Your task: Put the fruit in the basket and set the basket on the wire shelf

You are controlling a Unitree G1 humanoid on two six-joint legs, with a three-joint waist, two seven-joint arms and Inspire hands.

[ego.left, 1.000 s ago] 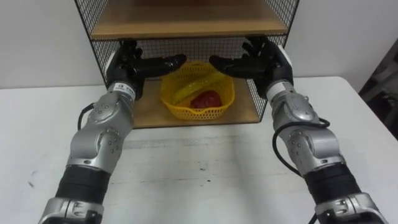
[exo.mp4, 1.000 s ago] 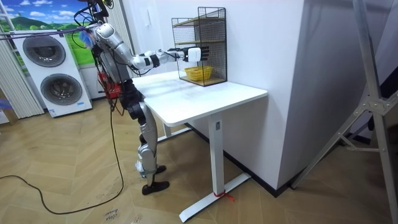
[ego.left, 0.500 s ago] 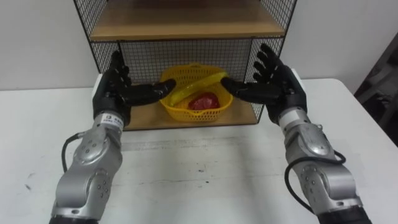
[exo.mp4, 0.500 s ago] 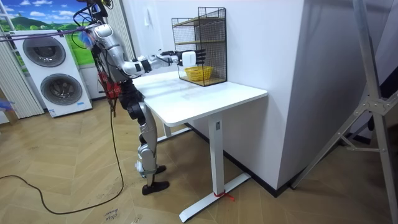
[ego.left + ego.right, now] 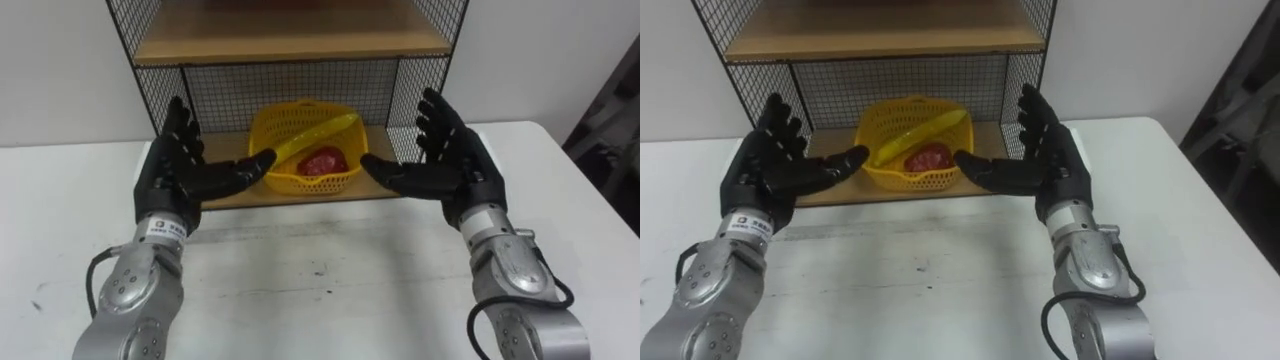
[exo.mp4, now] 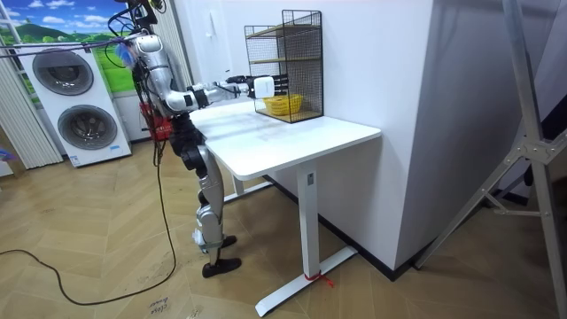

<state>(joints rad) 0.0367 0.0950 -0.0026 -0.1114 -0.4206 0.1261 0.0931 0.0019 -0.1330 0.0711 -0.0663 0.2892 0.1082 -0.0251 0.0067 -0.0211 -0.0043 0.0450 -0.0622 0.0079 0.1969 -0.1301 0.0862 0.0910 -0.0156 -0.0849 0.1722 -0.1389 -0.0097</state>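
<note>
The left hand [image 5: 172, 178] hovers over the white surface [image 5: 320, 285] at about 9 o'clock in the eye view, fingers spread and straight, thumb pointing inward, holding nothing. The right hand [image 5: 452, 168] mirrors it at 3 o'clock, equally spread and empty, so the palms face each other across a gap.

Beyond that gap, at 12 o'clock, the yellow basket [image 5: 303, 181] sits on the lower board [image 5: 228, 196] of the wire shelf [image 5: 290, 42], clear of both hands. A banana [image 5: 312, 134] lies slantwise in it, and a red fruit [image 5: 322, 162] sits below the banana.

Judging from this, both steps look done: the fruit is loaded and the basket is shelved. The next move seems to call for nothing but drawing the arms toward 6 o'clock without brushing the mesh or the basket rim.

The eye views give the basket's contents and each hand's spread, which are too small to tell in the room view. The room view adds the robot standing upright at the surface's edge with arms stretched forward, the shelf's full height against the wall, and washing machines [image 6: 66, 106] at the room view's left.
</note>
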